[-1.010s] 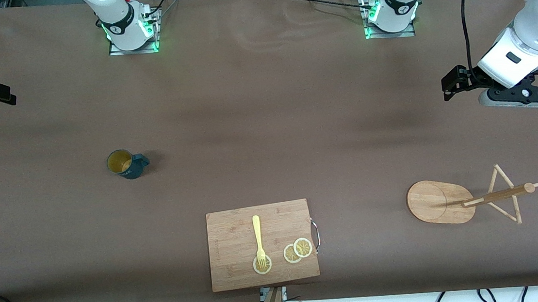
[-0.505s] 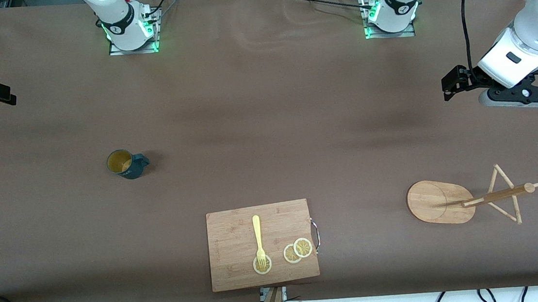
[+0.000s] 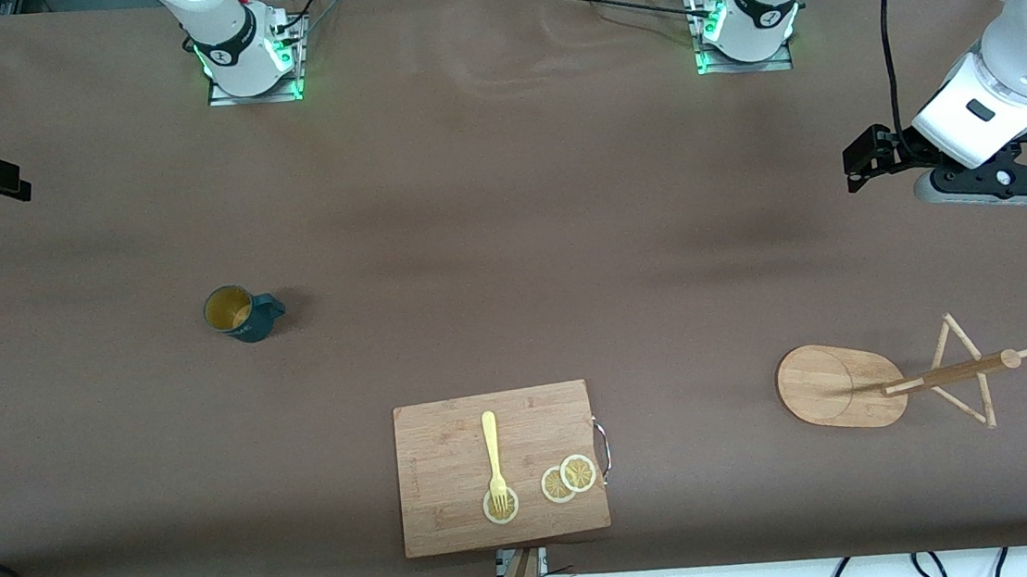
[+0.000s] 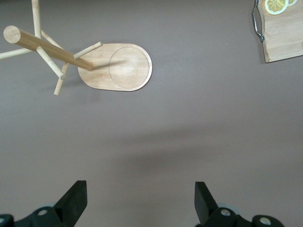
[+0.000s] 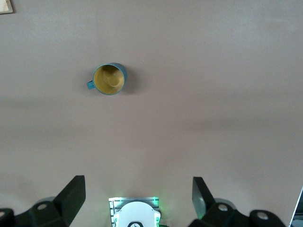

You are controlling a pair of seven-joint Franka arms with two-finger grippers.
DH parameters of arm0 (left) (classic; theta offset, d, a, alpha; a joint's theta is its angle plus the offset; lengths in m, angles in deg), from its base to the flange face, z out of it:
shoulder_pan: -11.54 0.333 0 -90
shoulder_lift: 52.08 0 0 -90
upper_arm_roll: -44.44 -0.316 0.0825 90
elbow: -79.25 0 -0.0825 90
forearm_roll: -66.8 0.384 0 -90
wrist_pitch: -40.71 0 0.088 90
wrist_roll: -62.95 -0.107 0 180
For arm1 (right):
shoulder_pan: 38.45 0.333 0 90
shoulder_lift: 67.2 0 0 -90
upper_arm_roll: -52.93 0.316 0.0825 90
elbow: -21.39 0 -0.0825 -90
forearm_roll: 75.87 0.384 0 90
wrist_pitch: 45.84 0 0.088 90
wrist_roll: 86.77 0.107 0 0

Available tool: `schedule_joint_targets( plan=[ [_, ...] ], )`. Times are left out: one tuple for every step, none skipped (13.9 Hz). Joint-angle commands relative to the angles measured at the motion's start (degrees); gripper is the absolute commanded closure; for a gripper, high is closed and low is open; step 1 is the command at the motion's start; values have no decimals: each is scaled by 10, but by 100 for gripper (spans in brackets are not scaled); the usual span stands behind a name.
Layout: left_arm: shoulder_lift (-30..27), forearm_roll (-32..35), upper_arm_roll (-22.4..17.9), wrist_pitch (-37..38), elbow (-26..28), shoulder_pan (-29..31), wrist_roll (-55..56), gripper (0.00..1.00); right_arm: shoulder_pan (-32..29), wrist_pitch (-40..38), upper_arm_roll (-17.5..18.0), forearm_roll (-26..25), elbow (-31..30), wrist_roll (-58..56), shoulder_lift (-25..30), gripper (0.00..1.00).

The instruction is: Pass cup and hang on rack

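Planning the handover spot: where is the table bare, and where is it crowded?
Bare: the wide stretch between the cup and the rack, farther from the camera than the cutting board. Crowded: the board itself, with fork and lemon slices.

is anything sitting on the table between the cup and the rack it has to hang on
Nothing visible blocks it. Bare table lies between the cup and the rack. The cutting board sits nearer the front camera, off that line. Both tools, left and right, hang open.
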Motion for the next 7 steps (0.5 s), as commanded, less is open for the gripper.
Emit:
schedule_joint_targets(
  plan=[
    [2,7,2,13,-12,2,5,0,-11,5,7,12,1,3,1,0],
    [2,7,2,13,-12,2,5,0,-11,5,7,12,1,3,1,0],
    [2,7,2,13,-12,2,5,0,-10,7,7,12,1,3,1,0],
    [2,7,2,13,-12,2,5,0,-10,7,7,12,0,3,1,0],
    [2,7,2,13,-12,2,5,0,-10,7,7,12,0,3,1,0],
    [2,7,2,13,-12,2,5,0,-11,7,7,12,0,3,2,0],
    [2,7,2,13,-12,2,5,0,-11,6,7,12,0,3,1,0]
  ],
)
